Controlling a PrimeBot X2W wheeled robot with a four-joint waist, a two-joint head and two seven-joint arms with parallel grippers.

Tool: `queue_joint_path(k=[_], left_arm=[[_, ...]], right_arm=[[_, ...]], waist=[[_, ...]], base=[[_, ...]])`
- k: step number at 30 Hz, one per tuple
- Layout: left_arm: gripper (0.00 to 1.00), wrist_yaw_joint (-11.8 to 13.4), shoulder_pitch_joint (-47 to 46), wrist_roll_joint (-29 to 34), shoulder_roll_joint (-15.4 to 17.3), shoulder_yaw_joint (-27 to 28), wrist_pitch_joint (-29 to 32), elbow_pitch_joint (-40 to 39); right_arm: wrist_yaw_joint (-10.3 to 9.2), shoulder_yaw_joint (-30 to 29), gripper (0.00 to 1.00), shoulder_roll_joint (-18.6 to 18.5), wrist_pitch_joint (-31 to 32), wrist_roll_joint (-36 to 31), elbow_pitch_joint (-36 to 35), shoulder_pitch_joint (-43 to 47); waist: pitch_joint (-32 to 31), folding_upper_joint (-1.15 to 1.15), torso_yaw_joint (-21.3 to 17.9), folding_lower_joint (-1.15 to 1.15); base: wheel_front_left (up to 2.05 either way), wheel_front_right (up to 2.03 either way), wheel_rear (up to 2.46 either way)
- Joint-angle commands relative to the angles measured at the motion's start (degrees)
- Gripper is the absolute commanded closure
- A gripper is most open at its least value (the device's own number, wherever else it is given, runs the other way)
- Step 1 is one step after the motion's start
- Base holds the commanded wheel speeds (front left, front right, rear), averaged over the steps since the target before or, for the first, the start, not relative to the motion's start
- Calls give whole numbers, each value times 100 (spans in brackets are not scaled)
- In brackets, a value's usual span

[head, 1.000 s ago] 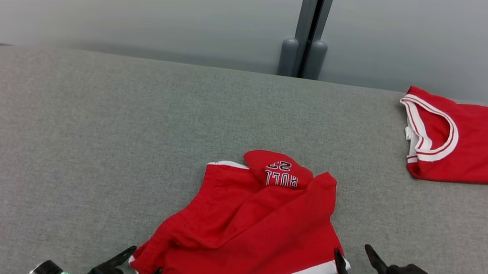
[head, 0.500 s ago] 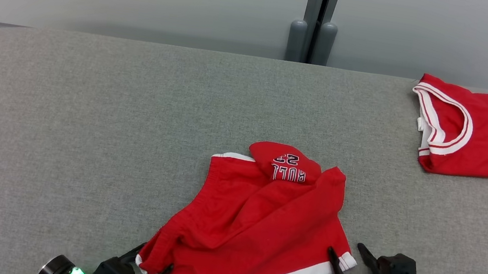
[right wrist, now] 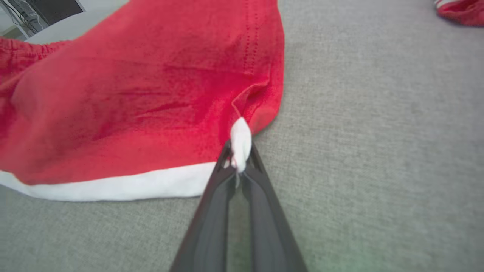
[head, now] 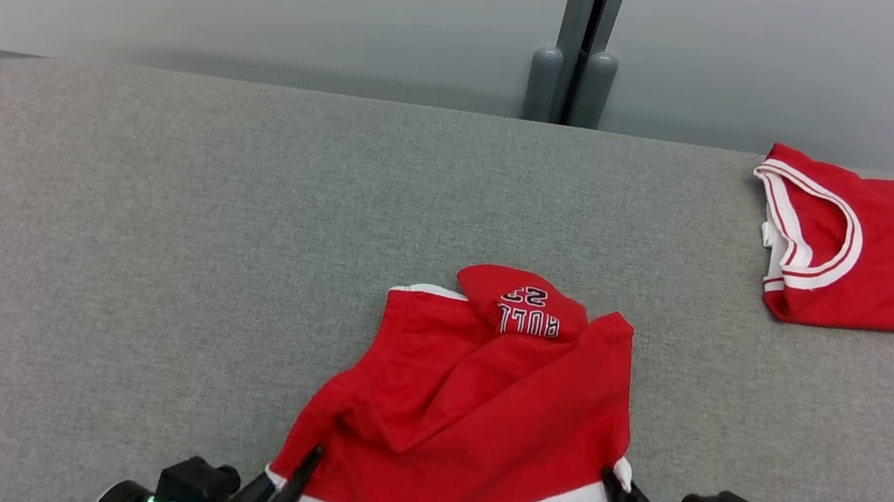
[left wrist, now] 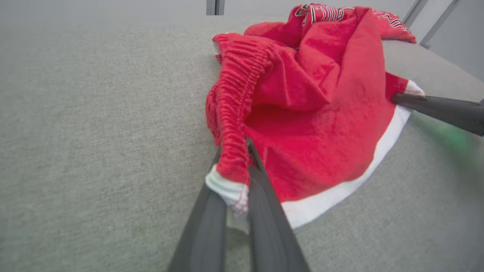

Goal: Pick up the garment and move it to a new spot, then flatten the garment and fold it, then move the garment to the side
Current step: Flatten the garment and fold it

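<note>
Left gripper (head: 308, 456) and right gripper (head: 610, 479), bodies cut off, pinch shorts (head: 476, 415) corners.

Table (head: 147, 242): spans the head view from left to right, with a wall behind its far edge.
Garment (head: 476, 415): on the table, close to the near edge, about midway across (a flap at its far end lies folded over on top).
Left gripper (head: 310, 454): at the garment's near left corner, that corner between its fingers.
Right gripper (head: 614, 482): at the near right corner, which is likewise between its fingers.
Jersey (head: 888, 264): on the table at the far right, behind and well apart from the garment.
Post (head: 578, 40): behind the table's far edge, beyond the garment.
</note>
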Motion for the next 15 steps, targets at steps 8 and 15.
queue_joint_path(k=[8, 15], left_arm=[[100, -3, -284, -867, -86, 461, -27, -1039], [100, -4, -1696, -1629, -46, 780, 343, -1257]], right_arm=[[3, -105, 100, -218, 0, 543, -1180, -257], [3, -177, 100, -370, 244, 1066, -1487, -1652]], waist=[[-78, -1, -101, 0], [226, -1, -160, 0]], base=[[0, 0, 0], [0, 0, 0]])
